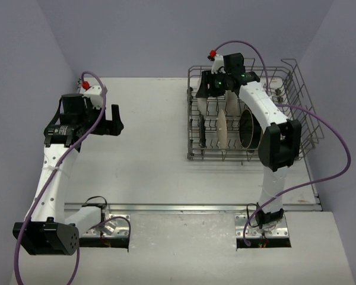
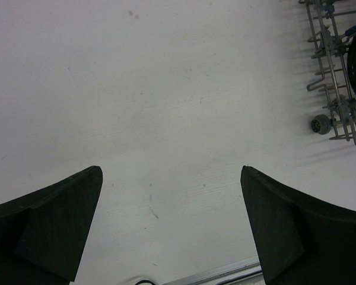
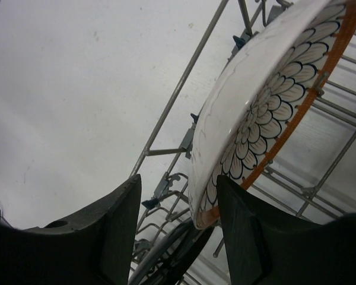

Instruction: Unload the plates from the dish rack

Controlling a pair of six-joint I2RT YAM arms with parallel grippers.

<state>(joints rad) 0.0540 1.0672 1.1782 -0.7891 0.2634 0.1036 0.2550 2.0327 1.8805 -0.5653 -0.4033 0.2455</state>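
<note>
Two dark fingers (image 3: 115, 237) of the right gripper (image 3: 178, 181) fill the bottom of the right wrist view. The lower rim of the petal plate (image 3: 261, 113) sits in the gap between them. This plate is white with dark-lined petals and an orange-brown edge. It stands tilted, running from lower middle to upper right of the frame. Its edge lies against or just beside the finger on the right of the frame, and the other finger stands apart from it. The jaws are thus partly open around the rim, not closed on it.

One white table (image 1: 154, 148) carries everything. One wire rack (image 1: 296, 95) stands in the upper right of the top view. Two arms show there: the right arm (image 1: 258, 104) reaches over the rack to its far left corner, and the left arm (image 1: 53, 172) bends over bare table at the left.

I count at least five plates, all in the rack. Besides the petal plate at the gripper and another in the far row, three stand on edge in the near row. From left they are a dark plate (image 1: 202, 129) that is hard to make out, a cream plate (image 1: 222, 127) and a black plate (image 1: 249, 127).

The left gripper (image 2: 171, 169) is spread wide with nothing in it, well apart from the rack. Only the rack's corner, one small grey wheel (image 2: 320, 124) and part of a dark plate show at the upper right of the left wrist view.
</note>
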